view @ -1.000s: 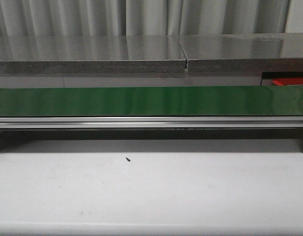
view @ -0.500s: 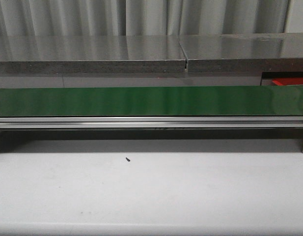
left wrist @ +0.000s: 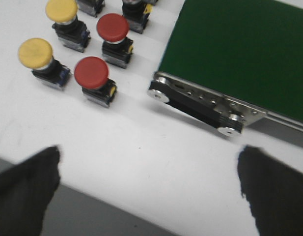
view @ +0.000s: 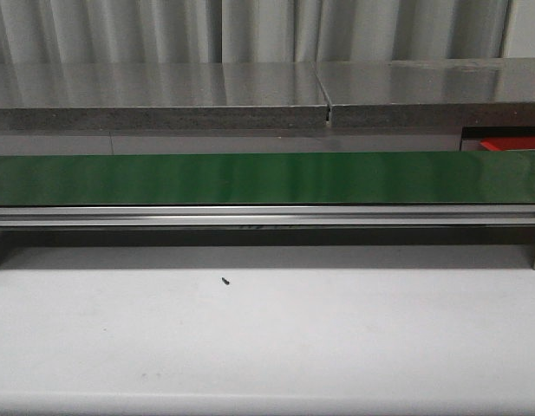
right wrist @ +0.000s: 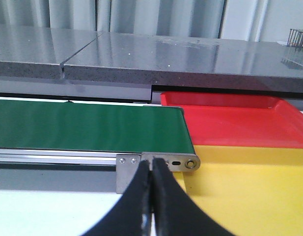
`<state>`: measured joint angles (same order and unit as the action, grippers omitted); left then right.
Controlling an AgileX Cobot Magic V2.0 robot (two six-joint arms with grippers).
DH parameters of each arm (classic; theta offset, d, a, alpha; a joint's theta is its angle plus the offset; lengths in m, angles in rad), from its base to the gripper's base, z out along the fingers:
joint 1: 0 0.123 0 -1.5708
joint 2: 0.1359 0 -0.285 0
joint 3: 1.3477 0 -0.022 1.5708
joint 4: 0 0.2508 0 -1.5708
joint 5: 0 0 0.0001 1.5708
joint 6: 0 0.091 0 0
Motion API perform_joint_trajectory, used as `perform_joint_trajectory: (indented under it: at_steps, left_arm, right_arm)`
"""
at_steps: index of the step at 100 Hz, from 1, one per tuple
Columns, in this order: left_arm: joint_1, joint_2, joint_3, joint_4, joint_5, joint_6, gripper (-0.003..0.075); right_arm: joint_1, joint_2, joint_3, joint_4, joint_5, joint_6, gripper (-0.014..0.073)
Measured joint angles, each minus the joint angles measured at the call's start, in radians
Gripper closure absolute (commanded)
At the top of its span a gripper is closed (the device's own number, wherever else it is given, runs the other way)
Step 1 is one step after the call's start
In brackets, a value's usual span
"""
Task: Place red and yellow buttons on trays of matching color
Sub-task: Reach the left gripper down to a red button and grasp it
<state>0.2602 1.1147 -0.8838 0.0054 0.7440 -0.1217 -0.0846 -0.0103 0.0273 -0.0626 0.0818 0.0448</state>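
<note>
From the front, white table (view: 267,338), green belt (view: 267,178), grey counter (view: 154,87); left gripper (left wrist: 146,189) spread wide, right gripper (right wrist: 152,196) pinched closed, both empty

Little is changing in the front view. A patch of faint dark marks (view: 250,228) just under the silver rail (view: 267,215) of the green conveyor belt (view: 267,178) seems to be drifting toward 9 o'clock, frame by frame, though it is too small and dim to be sure.

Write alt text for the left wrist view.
Two red buttons and two yellow buttons stand on a white table beside the end of a green conveyor belt; the open left gripper hovers over bare table.
</note>
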Motion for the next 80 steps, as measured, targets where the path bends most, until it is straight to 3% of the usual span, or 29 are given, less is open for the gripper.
perform_joint_trajectory:
  at_steps: [40, 80]
  left_arm:
    - [0.118, 0.349, -0.115, -0.029, -0.038, 0.000, 0.0120]
    - [0.142, 0.497, -0.146, -0.038, -0.118, 0.000, 0.0120]
  right_arm:
    - [0.000, 0.000, 0.000, 0.000, 0.000, 0.000, 0.0659]
    - [0.000, 0.000, 0.000, 0.000, 0.000, 0.000, 0.0659]
